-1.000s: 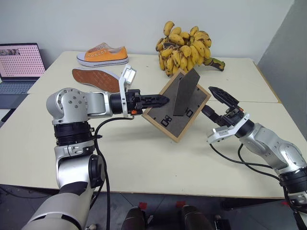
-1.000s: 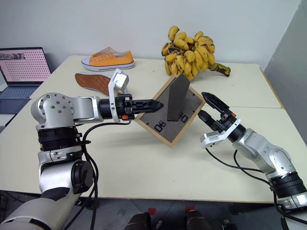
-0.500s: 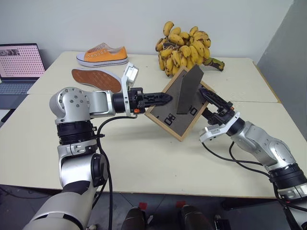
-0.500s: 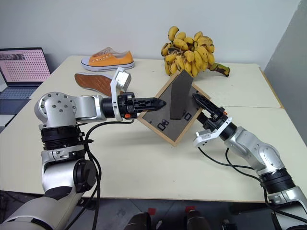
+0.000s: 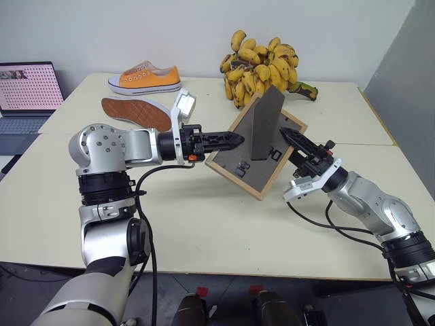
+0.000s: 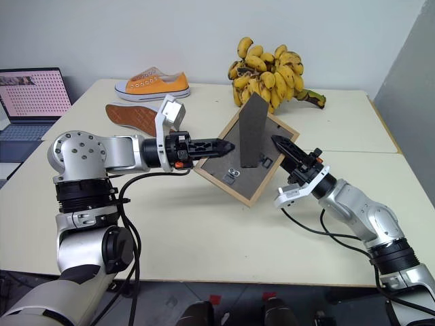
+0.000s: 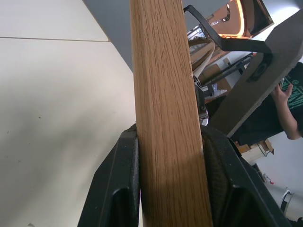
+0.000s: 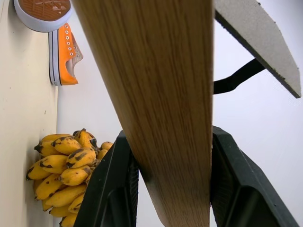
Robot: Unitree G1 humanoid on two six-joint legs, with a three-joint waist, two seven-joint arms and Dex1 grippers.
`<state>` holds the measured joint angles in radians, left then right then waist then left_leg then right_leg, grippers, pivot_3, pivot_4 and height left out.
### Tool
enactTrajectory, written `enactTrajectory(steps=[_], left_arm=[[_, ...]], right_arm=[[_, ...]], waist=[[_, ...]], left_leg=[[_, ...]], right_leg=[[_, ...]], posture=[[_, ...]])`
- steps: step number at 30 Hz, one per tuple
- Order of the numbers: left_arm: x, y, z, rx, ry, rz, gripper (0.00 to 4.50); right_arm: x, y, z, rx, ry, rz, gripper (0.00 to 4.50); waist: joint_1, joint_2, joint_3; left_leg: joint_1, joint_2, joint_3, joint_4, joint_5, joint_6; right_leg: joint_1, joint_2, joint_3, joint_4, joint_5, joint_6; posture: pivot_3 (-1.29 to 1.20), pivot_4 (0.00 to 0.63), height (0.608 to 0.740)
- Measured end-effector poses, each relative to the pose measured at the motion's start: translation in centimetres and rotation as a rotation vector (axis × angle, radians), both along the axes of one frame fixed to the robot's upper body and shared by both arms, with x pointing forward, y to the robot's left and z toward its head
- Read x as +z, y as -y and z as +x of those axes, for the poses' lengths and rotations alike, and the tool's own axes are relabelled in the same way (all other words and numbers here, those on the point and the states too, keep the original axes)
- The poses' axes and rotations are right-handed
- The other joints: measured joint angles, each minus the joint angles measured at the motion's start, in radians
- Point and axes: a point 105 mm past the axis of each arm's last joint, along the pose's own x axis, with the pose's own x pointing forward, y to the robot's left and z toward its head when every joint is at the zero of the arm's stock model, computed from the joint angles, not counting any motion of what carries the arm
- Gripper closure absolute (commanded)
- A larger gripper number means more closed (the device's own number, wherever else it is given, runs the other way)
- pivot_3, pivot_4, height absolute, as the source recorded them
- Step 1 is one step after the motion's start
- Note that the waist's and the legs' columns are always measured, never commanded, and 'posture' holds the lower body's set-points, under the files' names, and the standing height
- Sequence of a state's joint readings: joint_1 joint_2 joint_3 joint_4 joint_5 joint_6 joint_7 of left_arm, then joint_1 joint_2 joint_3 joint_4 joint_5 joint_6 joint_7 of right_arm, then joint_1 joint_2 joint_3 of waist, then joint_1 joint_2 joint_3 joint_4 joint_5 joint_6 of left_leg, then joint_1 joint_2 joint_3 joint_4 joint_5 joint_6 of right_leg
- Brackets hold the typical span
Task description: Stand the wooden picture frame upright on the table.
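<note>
We've got both jaws, left gripper (image 5: 234, 140) and right gripper (image 5: 291, 135), clamped on the small light-wood picture frame (image 5: 256, 151), tilted above the pale cream table (image 5: 204, 217).

Premises present as a robotics test room or lab. Evidence: a plain pale table (image 5: 204, 224) of two slabs against a bare white wall, an open laptop (image 5: 27, 92) at its side, and unrelated props laid out on top, namely orange shoes (image 5: 146, 78) and a banana bunch (image 5: 262, 64).
</note>
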<state>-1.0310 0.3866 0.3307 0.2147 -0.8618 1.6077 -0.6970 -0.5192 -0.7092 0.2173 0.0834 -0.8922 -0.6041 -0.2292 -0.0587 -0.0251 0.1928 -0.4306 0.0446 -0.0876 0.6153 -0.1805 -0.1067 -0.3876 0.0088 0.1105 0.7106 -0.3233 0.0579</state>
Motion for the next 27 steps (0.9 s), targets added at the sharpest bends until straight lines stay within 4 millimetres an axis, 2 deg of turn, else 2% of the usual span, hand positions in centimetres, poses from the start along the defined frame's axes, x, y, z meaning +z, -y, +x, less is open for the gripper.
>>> enactTrajectory(steps=[2, 8, 16, 19, 21, 23, 25, 27], left_arm=[[0.0, 0.0, 0.0, -0.002, 0.007, 0.005, 2.5], [0.0, 0.1, -0.5, -0.007, 0.104, 0.05, 1.21], [1.6, -1.2, 0.0, 0.071, 0.276, 0.039, 1.21], [4.1, -3.4, -0.7, 0.165, 0.494, 0.038, 1.21], [4.7, -5.7, -2.4, 0.24, 0.652, 0.075, 1.21], [3.0, -7.5, -4.1, 0.268, 0.696, 0.149, 1.21], [0.5, -8.8, -5.6, 0.275, 0.661, 0.22, 1.21], [-2.4, -10.1, -7.2, 0.284, 0.6, 0.303, 1.21]], right_arm=[[0.0, 0.0, 0.0, 0.0, -0.001, -0.002, 3.01], [-0.5, 0.2, 0.4, -0.018, -0.03, -0.024, 3.01], [-0.1, 0.2, 0.9, -0.01, -0.034, -0.02, 3.01], [-1.3, 0.0, 1.5, 0.0, -0.106, -0.025, 3.01], [-2.1, -0.5, 2.1, 0.025, -0.227, 0.055, 3.01], [-2.8, -0.7, 2.7, 0.047, -0.368, 0.157, 3.01], [-3.2, -1.1, 3.1, 0.086, -0.511, 0.248, 3.01], [-3.8, -2.1, 3.5, 0.163, -0.734, 0.396, 3.01]], waist=[[0.0, 0.0, 0.0], [0.0, 0.0, 0.0], [-0.001, 0.0, 0.0], [-0.009, 0.0, 0.0], [-0.023, 0.0, 0.0], [-0.03, 0.0, 0.0], [-0.03, -0.001, 0.0], [-0.03, -0.002, 0.001]], left_leg=[[0.0, 0.0, 0.0, 0.0, 0.0, 0.0], [0.0, 0.0, 0.0, 0.0, 0.0, 0.0], [0.001, 0.0, 0.001, 0.0, 0.0, 0.0], [0.001, 0.001, 0.002, -0.001, 0.0, 0.0], [0.005, 0.001, 0.005, -0.003, 0.0, 0.0], [0.008, 0.001, 0.007, -0.005, 0.0, 0.0], [0.009, 0.002, 0.007, -0.004, -0.002, 0.003], [0.014, 0.003, 0.006, -0.005, -0.002, 0.004]], right_leg=[[0.0, 0.0, 0.0, 0.0, 0.0, 0.0], [0.0, 0.0, 0.0, 0.001, 0.0, 0.0], [0.0, 0.0, 0.001, 0.001, 0.0, 0.0], [0.0, 0.0, 0.002, 0.001, 0.0, -0.001], [0.001, 0.0, 0.005, 0.0, 0.0, -0.001], [0.002, 0.0, 0.007, 0.001, -0.001, -0.001], [0.004, 0.0, 0.006, 0.001, -0.001, -0.001], [0.008, 0.0, 0.006, 0.0, -0.001, -0.002]], posture=[[0.0, 0.15, 0.74], [0.0, 0.15, 0.74], [0.0, 0.15, 0.74], [0.0, 0.15, 0.74], [0.0, 0.15, 0.74], [0.0, 0.15, 0.74], [0.0, 0.15, 0.74], [0.0, 0.15, 0.74]])
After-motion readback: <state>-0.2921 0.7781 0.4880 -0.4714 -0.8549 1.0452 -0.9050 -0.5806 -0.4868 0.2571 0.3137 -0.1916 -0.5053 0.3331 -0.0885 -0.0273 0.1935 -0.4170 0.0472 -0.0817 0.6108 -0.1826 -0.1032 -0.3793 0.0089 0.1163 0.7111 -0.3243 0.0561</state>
